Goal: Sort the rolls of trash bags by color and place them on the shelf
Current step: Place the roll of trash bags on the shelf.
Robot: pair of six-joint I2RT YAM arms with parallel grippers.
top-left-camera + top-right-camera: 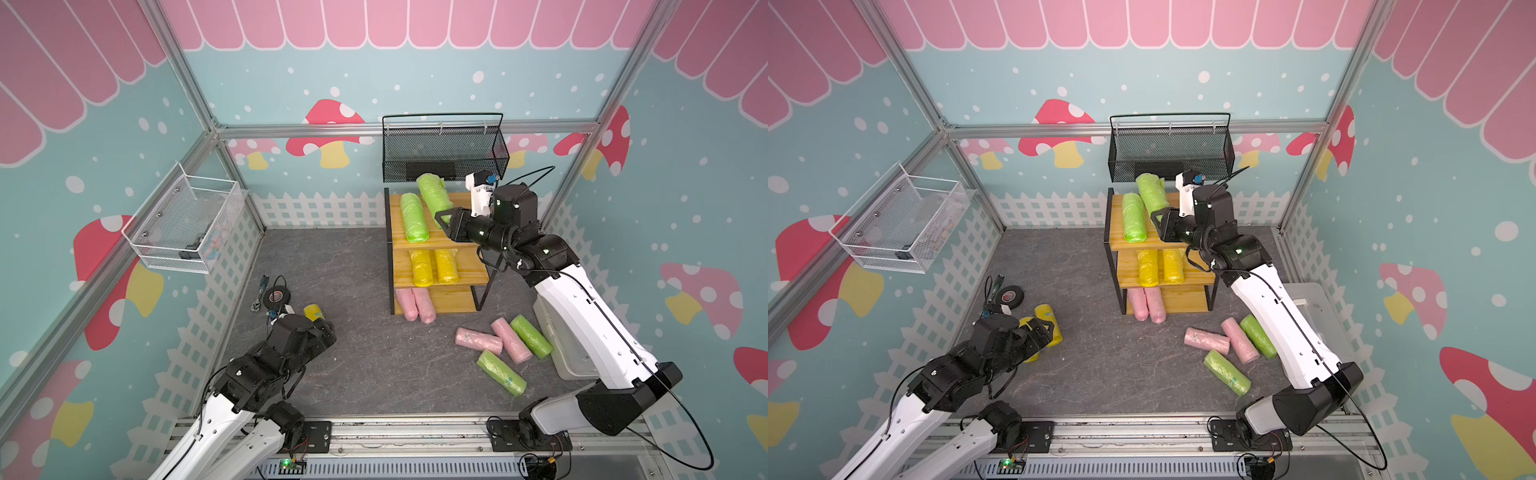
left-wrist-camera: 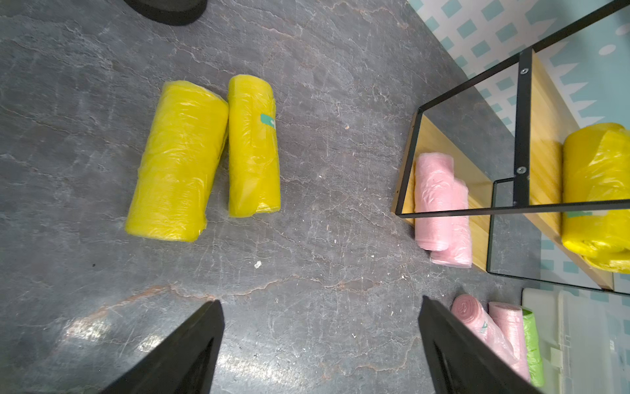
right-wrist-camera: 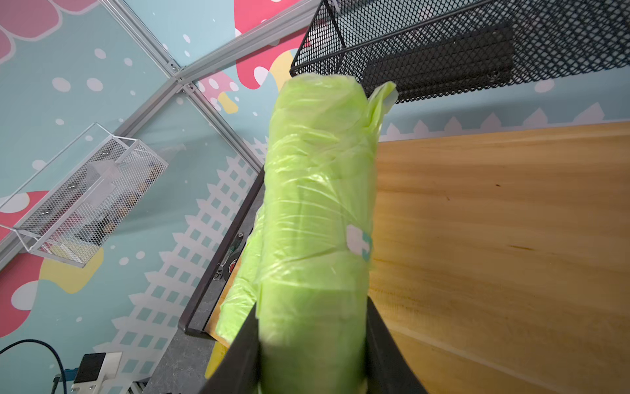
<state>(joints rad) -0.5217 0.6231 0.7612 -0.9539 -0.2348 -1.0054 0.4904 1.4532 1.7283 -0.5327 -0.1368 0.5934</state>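
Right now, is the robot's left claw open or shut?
Open. In the left wrist view, the left gripper has its fingers wide apart, with bare floor between them.

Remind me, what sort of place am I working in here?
Likely a staged robot test cell: printed mushroom walls on an aluminium frame, a small shelf, and arms mounted on a front rail.

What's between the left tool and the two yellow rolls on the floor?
Only bare grey floor, with a few tiny flecks. The left wrist view shows it running from the open left tool to the two yellow rolls.
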